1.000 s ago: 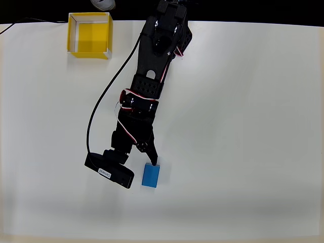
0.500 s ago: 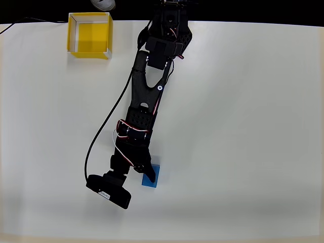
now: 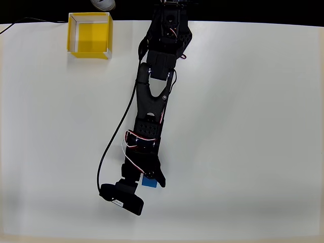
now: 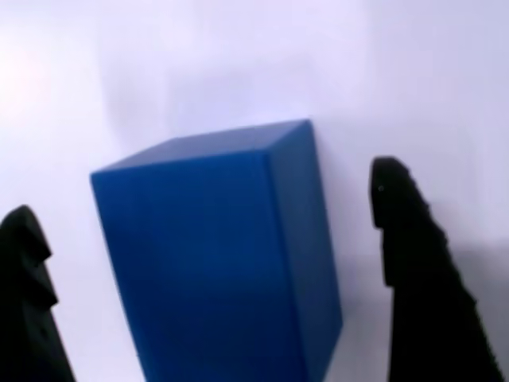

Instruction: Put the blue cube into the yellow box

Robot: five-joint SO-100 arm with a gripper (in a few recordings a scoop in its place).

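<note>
grasping is the step in hand: the tool (image 4: 215,278) stands wide, its two black fingers (image 4: 413,263) either side of the blue cube (image 4: 219,263) in the wrist view, with a gap showing on each side and neither finger touching yet. the cube sits on the white tabletop (image 3: 243,126), turned a little so one corner edge faces the camera, not square to the fingers. to do this well, the tool likely wants a small twist so the pads meet flat faces rather than an edge, and a slow close so the block does not skid or spin out. going low enough to catch the middle of the faces would help the hold.

in the overhead view the arm (image 3: 152,101) reaches toward the near edge of the tabletop, and the tool (image 3: 146,182) covers most of the blue cube (image 3: 149,181), of which a small blue patch shows. the yellow box (image 3: 71,35) stands well apart, at the far left corner, just beside the tabletop's far edge. the surface between is bare, so a lift and swing to the box has open room; the black cable (image 3: 112,142) loops on that side and may need watching.
</note>
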